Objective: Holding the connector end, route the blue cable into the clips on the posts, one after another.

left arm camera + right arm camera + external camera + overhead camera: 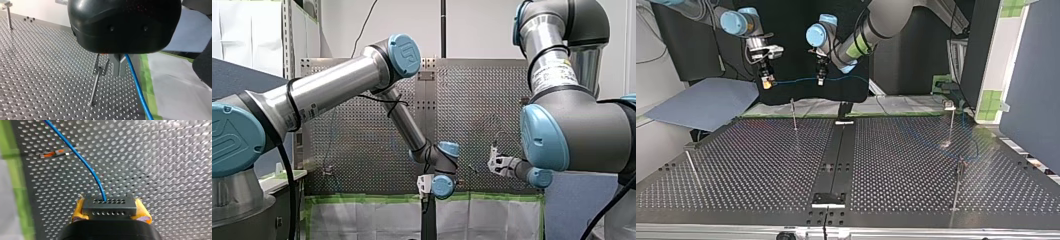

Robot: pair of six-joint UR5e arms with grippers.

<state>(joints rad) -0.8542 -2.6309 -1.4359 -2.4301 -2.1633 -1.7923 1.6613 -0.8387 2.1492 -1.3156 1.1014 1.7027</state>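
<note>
found my right gripper (767,82) clenched on the grey connector (109,207) between yellow pads (143,213). traced the blue cable (796,81) from the connector across to my left gripper (821,80), both up in the air near the perforated table (761,165) edge. could not tell the left grip. spotted a thin post (93,90) just beside it.

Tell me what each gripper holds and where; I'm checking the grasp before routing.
My right gripper clamps the grey connector on the blue cable's end between yellow pads. Whether my left gripper grips the cable cannot be told.
</note>
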